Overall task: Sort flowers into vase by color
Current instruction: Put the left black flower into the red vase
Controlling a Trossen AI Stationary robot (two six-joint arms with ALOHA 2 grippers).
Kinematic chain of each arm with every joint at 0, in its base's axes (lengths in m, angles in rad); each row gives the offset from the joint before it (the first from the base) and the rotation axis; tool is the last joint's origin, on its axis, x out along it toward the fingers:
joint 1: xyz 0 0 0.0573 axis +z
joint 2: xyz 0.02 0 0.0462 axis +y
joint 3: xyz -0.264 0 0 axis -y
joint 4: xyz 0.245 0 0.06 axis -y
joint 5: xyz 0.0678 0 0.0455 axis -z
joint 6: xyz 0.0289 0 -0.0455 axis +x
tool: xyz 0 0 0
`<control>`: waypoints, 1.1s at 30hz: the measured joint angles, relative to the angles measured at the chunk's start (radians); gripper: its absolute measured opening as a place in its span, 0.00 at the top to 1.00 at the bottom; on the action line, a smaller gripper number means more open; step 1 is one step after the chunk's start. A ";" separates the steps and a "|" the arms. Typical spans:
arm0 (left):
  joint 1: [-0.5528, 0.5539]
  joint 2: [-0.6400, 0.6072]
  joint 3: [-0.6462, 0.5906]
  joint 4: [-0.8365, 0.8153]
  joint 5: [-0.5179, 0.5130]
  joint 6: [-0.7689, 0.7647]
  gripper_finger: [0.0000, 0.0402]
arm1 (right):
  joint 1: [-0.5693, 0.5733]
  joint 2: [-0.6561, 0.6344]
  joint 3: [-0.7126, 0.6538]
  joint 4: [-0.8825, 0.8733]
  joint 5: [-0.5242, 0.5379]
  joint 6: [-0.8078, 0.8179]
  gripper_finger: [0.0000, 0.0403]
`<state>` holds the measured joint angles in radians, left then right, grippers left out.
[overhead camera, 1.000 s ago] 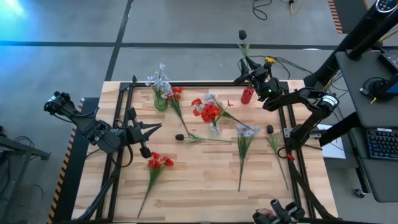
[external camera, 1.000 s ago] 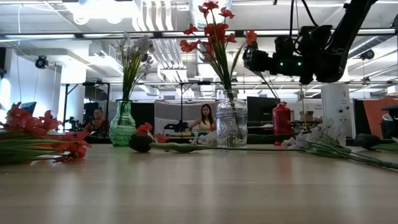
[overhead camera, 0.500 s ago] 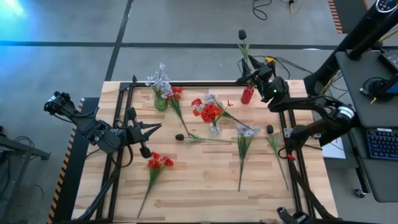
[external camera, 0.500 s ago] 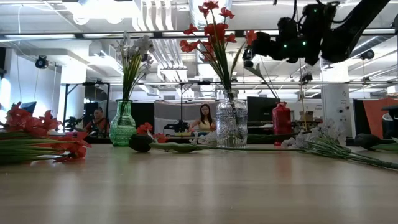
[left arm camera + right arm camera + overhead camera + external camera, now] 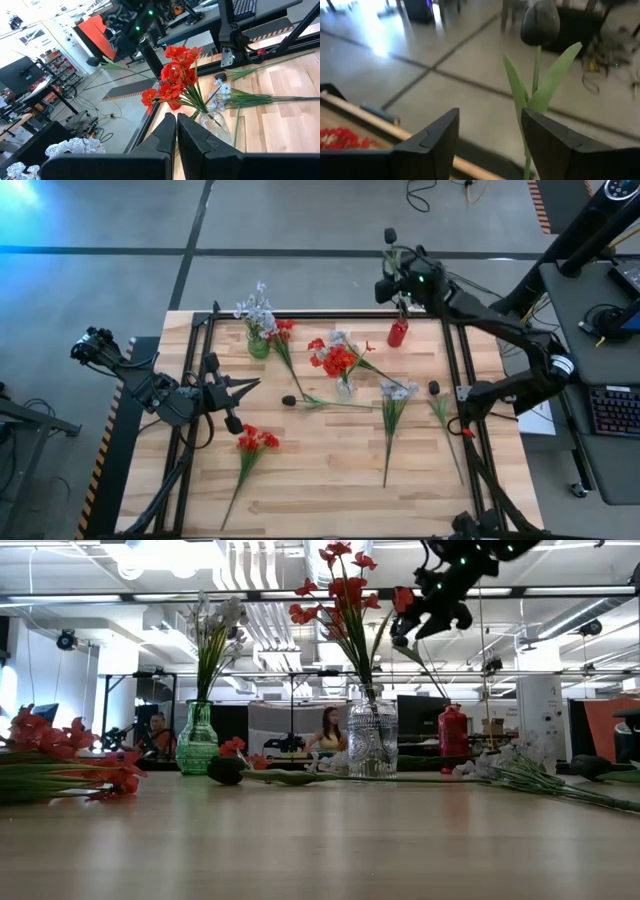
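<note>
- Right gripper (image 5: pixel 397 280) is still high over the red vase (image 5: pixel 398 333) at the desk's far edge – a second ago it was also high over that vase. Fingers now spread apart, nothing pinched.
- Dark-blossom flower (image 5: pixel 538 30) stands upright in the red vase, blossom up between the parted fingers in the right wrist view – looks released, so this placement reads as done.
- Left gripper (image 5: pixel 243 387) sits near the desk's left edge, unmoved, fingers pressed together, empty.
- Sorted so far: red sprays (image 5: pixel 337 360) in the clear vase (image 5: pixel 344 388) mid-desk, pale sprays (image 5: pixel 256 308) in the green vase (image 5: pixel 258 345) toward the far-left corner.
- Left to sort, lying flat: red flower (image 5: pixel 252 446) toward the near-left, pale flower (image 5: pixel 392 405) right of centre, dark flower (image 5: pixel 312 401) by the clear vase, another stem (image 5: pixel 441 412) by the right edge.
- Room: near half of the desk is open; the far edge is tight – the red vase sits right at it, easy to tip on a pass.
</note>
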<state>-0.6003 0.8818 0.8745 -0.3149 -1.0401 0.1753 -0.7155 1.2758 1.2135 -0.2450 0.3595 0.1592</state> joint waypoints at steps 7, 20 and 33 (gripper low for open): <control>0.000 0.000 0.000 0.000 0.000 0.001 1.00 | -0.012 0.111 0.296 -0.463 0.033 0.127 0.38; 0.000 0.002 -0.002 0.000 0.000 0.005 1.00 | -0.030 0.266 0.455 -0.617 0.034 0.133 0.27; 0.000 0.005 -0.002 0.000 0.001 0.008 1.00 | -0.089 0.313 0.453 -0.609 0.034 0.103 0.31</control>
<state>-0.6003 0.8867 0.8730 -0.3153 -1.0393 0.1833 -0.8042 1.5889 1.6665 -0.8537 0.3935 0.2624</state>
